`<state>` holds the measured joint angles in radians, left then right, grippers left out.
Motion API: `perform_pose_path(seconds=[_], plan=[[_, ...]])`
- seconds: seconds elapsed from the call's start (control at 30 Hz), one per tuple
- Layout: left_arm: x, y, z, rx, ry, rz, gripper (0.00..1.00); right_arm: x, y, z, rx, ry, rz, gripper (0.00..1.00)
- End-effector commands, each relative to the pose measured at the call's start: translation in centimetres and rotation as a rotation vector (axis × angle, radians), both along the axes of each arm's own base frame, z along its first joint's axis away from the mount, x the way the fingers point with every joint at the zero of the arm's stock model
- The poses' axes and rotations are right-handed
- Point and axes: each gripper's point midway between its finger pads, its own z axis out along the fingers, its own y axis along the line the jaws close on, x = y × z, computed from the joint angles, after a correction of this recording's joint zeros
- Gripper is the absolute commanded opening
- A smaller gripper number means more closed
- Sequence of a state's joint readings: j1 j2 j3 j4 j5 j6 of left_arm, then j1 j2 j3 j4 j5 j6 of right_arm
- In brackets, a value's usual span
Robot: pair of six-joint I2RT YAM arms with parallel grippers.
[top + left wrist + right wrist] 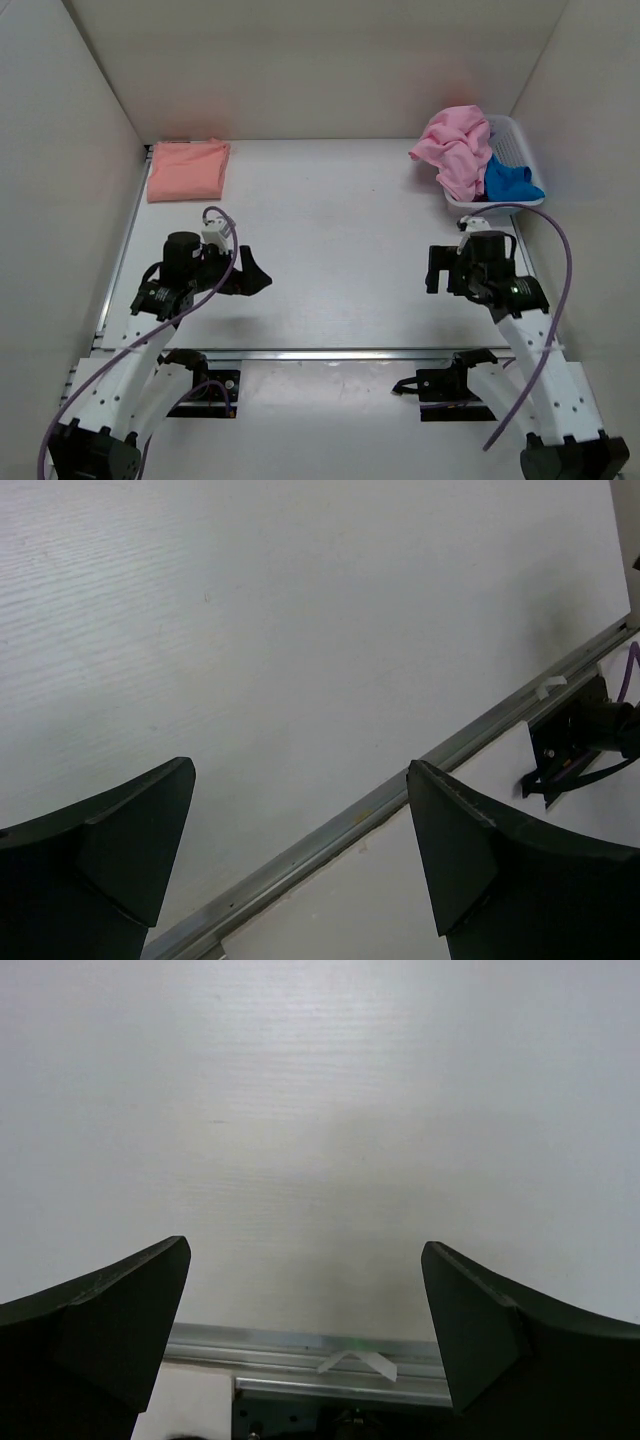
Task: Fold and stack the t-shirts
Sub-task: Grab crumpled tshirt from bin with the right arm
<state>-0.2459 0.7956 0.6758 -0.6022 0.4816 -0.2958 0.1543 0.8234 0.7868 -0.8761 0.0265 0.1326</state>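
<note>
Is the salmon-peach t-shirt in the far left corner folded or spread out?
Folded. The salmon-peach cloth t-shirt lies flat on the white table as a compact rectangle with straight edges; no sleeves stick out.

The right gripper hangs over a white table, its two dark fingers spread wide apart with nothing between them. A metal rail runs across the bottom edge, and a small pale strip lies bent on it.
</note>
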Motion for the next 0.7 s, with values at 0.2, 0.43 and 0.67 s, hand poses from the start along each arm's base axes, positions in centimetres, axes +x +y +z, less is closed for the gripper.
perform_pose_path(seconds=[0.2,0.43,0.67], plan=[[0.7,-0.1,6.3,-0.13,-0.291,0.044,0.99,1.2,-1.0,6.7,0.008,-0.342,-0.008,0.99],[1.3,-1.6,7.6,-0.261,-0.273,0.018,0.44,8.7,-5.0,13.0,0.016,-0.491,-0.206,0.0],[2.9,0.2,7.4,-0.168,-0.274,0.072,0.62,16.3,-6.9,12.4,0.051,-0.494,-0.227,0.51]])
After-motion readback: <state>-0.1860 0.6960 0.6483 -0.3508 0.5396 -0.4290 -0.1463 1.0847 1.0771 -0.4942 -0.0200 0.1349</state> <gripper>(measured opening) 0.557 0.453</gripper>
